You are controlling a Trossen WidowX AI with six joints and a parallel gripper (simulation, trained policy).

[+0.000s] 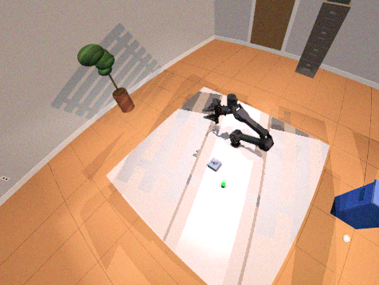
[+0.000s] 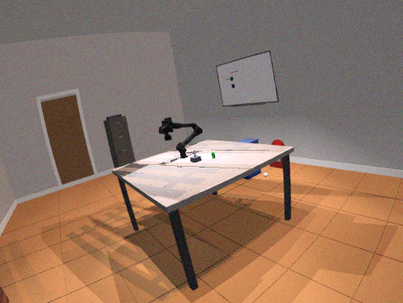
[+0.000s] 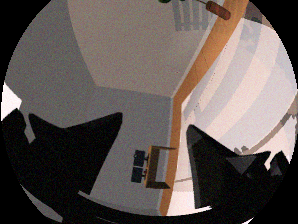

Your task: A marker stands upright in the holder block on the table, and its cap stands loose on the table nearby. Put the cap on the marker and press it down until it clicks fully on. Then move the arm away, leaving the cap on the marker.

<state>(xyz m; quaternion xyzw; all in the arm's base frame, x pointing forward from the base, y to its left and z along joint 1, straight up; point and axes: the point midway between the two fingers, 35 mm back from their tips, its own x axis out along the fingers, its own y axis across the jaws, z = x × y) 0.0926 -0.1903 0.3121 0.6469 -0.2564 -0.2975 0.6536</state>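
The grey holder block [image 1: 213,166] [image 2: 195,159] sits on the table [image 1: 151,191] [image 2: 169,195]. The marker [image 1: 215,161] [image 2: 195,154] stands up from it, small and pale, with no green on top. The green cap [image 1: 223,185] [image 2: 213,155] stands loose on the table, a short way from the block. My gripper [image 1: 205,114] [image 3: 155,123] is open, with nothing between its fingers. It hangs high above the table on the far side of the arm's base from the cap, well away from block and cap. The wrist view shows neither of them.
The arm's base [image 1: 236,139] [image 2: 182,151] stands on the table near the holder block. Off the table are a potted plant [image 1: 124,100], a blue bin [image 1: 358,207], a white ball [image 1: 346,238] [image 2: 265,174] and a filing cabinet [image 1: 322,40] [image 2: 120,141].
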